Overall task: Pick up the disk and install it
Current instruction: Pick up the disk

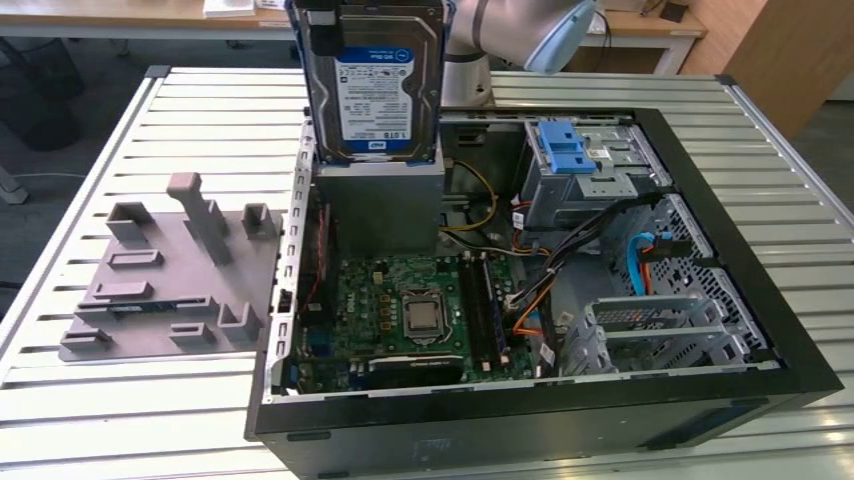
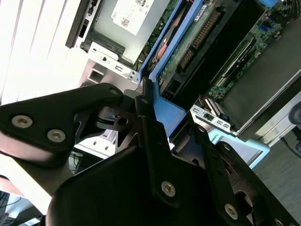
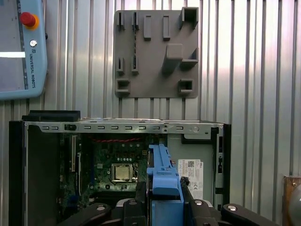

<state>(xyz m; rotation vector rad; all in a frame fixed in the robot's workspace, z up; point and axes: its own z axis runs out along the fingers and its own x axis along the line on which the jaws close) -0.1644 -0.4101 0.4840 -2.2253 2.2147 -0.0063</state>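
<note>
The gripper (image 3: 163, 194) pinches the disk (image 1: 371, 85) by its flat faces. In both wrist views the black fingers (image 2: 146, 123) press against either side of the disk's blue plastic rail (image 2: 171, 112), with the rail filling the gap between them.

In the exterior view the disk hangs upright, its blue-and-white label facing the camera. It sits above the open computer case (image 1: 747, 300), toward the far corner on the exterior view's left. Its lower edge lines up with the top of the grey metal box (image 1: 378, 205) mounted inside the case (whether the two touch cannot be told from this angle). The arm (image 1: 523, 30) rises behind the disk.

In the first wrist view the blue rail (image 3: 162, 176) points down into the case, between the motherboard (image 3: 117, 165) and the grey box with its white sticker (image 3: 192, 172).

Deeper in the case, toward the exterior view's right, stands a metal drive cage (image 1: 601, 170) with a ridged blue latch strip (image 1: 574, 148) on top, and cables run below it.

The case lies on a slatted table (image 1: 200, 110). Beside it, on the exterior view's left, is a grey fixture plate (image 1: 174, 270) with raised blocks. A teach pendant (image 3: 19, 47) with a red button rests on the slats, well apart from the plate.
</note>
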